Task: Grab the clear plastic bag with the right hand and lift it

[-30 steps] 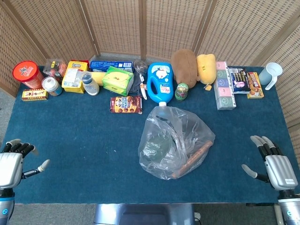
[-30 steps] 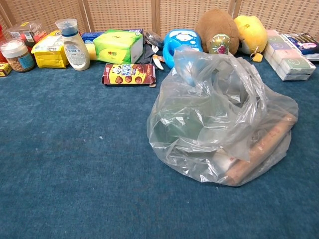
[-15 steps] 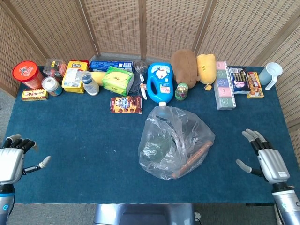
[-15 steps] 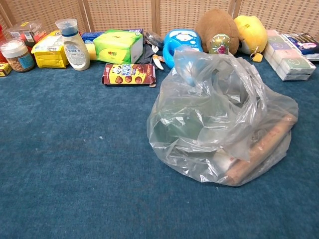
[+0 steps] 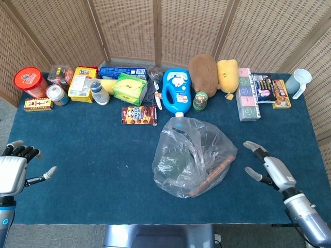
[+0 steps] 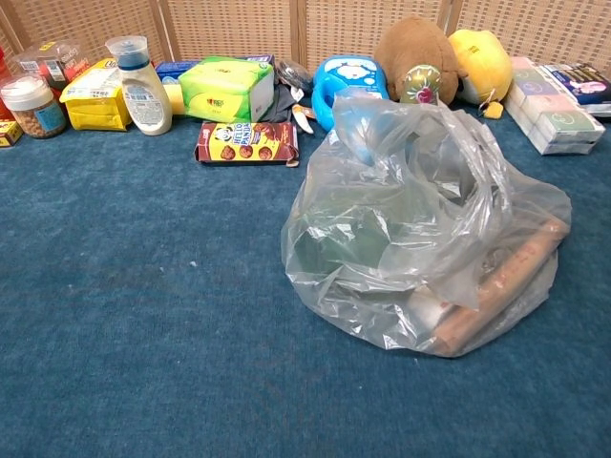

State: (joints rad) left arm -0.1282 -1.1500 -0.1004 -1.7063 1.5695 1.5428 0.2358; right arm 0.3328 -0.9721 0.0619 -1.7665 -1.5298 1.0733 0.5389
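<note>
Head view: the clear plastic bag [image 5: 193, 157] lies mid-desk [image 5: 93, 155]. The right hand [image 5: 266, 168], fingers spread and empty, sits near the bag at its 3 o'clock, apart from it. The left hand [image 5: 15, 170], also spread and empty, is far off at 9 o'clock.

Chest view: the bag [image 6: 420, 229] rests on the desk [image 6: 143, 315], a cookie box [image 6: 246, 141] at its 11 o'clock; neither hand appears.

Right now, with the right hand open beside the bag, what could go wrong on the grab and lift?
1. The right hand is apart from the bag, level with its middle; closing there may catch only loose film and slip.
2. A wooden stick lies slanted inside, pressing the bag's wall; lifting could shift it and perhaps tear the plastic.
3. The bag's top looks open near the blue bottle; a lopsided lift might spill the contents.
</note>
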